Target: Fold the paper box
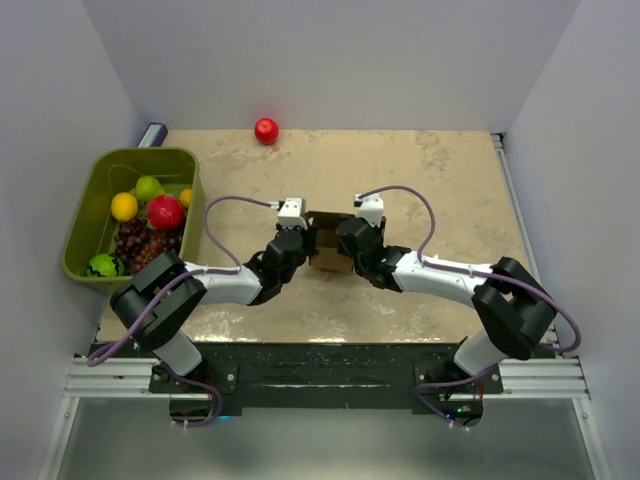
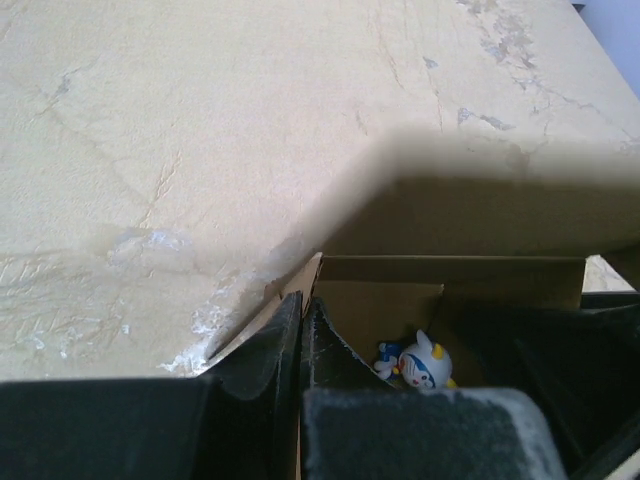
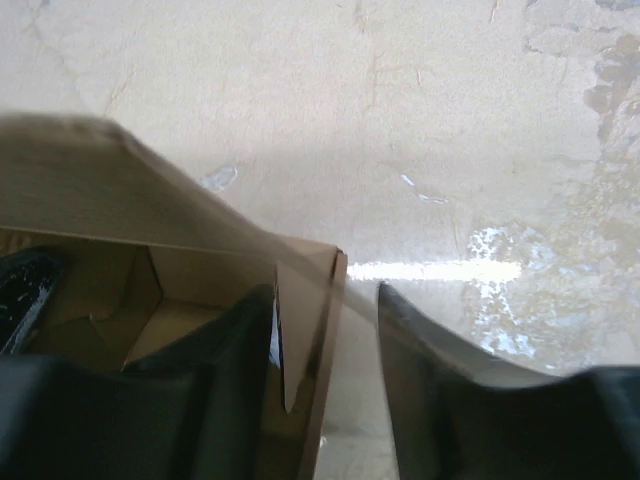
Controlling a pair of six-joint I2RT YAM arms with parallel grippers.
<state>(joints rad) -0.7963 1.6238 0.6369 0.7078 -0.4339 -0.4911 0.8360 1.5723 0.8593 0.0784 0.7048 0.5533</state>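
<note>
The paper box [image 1: 325, 247] is a small brown cardboard box, open at the top, standing mid-table between my two grippers. My left gripper [image 1: 297, 243] is at its left side, and in the left wrist view this gripper [image 2: 303, 305] is shut on the box's side wall [image 2: 305, 280]. A small blue-and-white toy figure [image 2: 420, 362] lies inside, and a raised flap [image 2: 480, 215] stands behind it. My right gripper [image 1: 348, 240] is at the box's right side. In the right wrist view it [image 3: 323, 295] is open astride the right wall [image 3: 325, 300], one finger [image 3: 235, 350] inside and the other [image 3: 430, 360] outside.
A green bin [image 1: 95, 175] of fruit stands at the left edge of the table. A red ball [image 1: 266, 130] lies at the far edge, and a small purple-and-white object [image 1: 152, 134] sits in the far left corner. White walls close in on three sides.
</note>
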